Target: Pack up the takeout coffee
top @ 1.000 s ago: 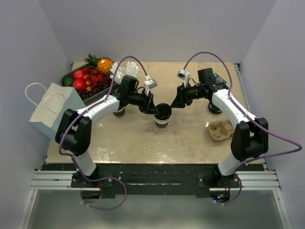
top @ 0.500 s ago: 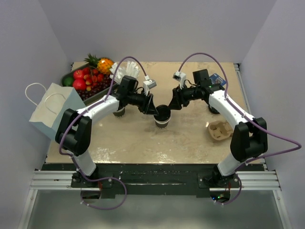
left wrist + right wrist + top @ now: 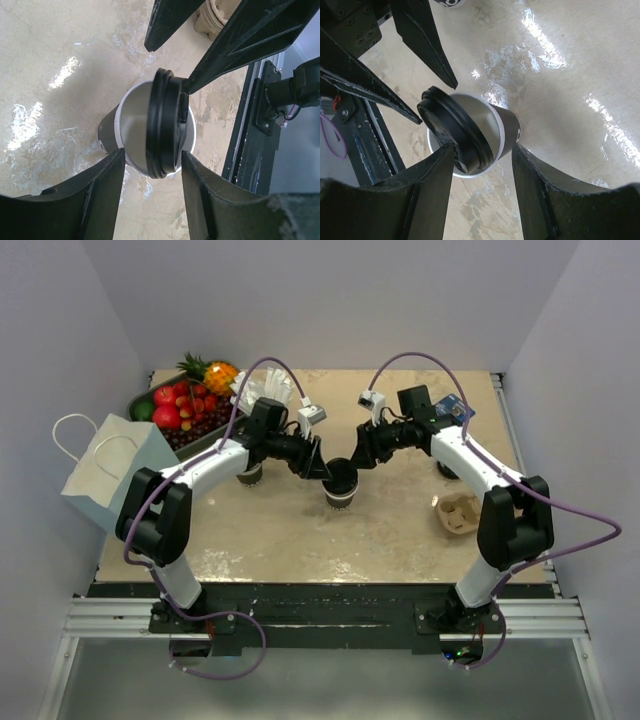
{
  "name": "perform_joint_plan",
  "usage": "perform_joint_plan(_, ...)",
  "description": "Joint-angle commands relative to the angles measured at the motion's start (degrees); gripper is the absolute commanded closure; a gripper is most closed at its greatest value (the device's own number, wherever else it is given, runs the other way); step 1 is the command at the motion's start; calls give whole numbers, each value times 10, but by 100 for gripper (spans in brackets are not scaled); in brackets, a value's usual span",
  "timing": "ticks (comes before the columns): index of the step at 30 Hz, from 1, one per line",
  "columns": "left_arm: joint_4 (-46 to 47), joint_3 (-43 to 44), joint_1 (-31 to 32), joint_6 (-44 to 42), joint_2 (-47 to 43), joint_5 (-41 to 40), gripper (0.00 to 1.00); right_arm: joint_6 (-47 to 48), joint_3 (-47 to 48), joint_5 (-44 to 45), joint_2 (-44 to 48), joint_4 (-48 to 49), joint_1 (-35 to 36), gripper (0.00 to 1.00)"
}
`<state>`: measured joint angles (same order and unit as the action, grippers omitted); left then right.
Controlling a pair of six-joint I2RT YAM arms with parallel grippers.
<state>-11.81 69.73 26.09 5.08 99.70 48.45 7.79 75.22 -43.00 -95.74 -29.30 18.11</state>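
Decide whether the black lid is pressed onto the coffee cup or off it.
Off: the black lid sits tilted on edge in the mouth of the coffee cup, leaving the pale inside showing.

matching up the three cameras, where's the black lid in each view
top external: black lid near the picture's centre.
left wrist: lid mid-frame, tilted in the cup's mouth.
right wrist: lid left of centre, tilted the same way.
shared landmark: the black paper cup under it.
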Motion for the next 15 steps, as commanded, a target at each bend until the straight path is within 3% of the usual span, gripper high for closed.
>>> perform_joint_plan(1, 14, 8, -7, 3, 0, -4, 46, -16, 34, -6, -8, 22, 7, 46)
perform_joint_plan(15, 22, 14, -9, 5, 15, 1, 45, -41, 42, -9, -27, 27, 13, 48)
